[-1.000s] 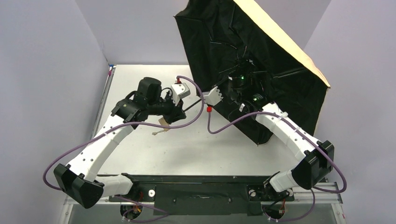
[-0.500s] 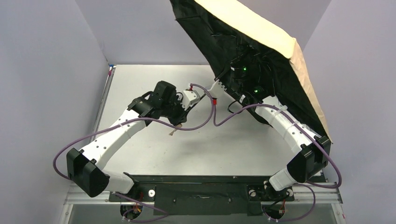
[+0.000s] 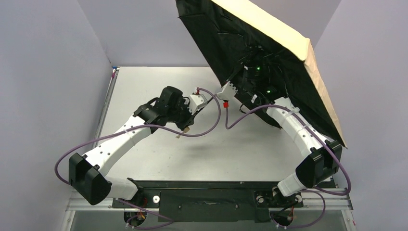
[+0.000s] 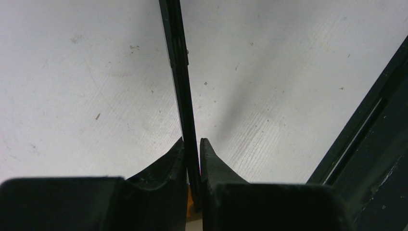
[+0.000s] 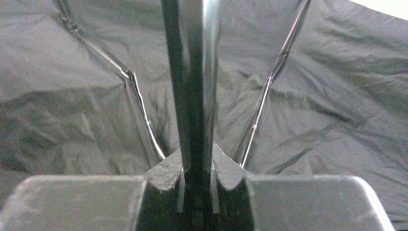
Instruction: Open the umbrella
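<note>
Gripping the thin black shaft (image 4: 180,72) at two places, both arms hold the umbrella (image 3: 269,33) above the table (image 3: 154,82), its canopy spread at 1 o'clock in the top view. The left gripper (image 4: 193,144) is clamped on the shaft's handle end and the right gripper (image 5: 197,154) on the shaft near the ribs (image 5: 262,110). The shaft's long axis runs from 8 o'clock to 2 o'clock, with the right arm nearer the canopy. Opening looks essentially done.
</note>
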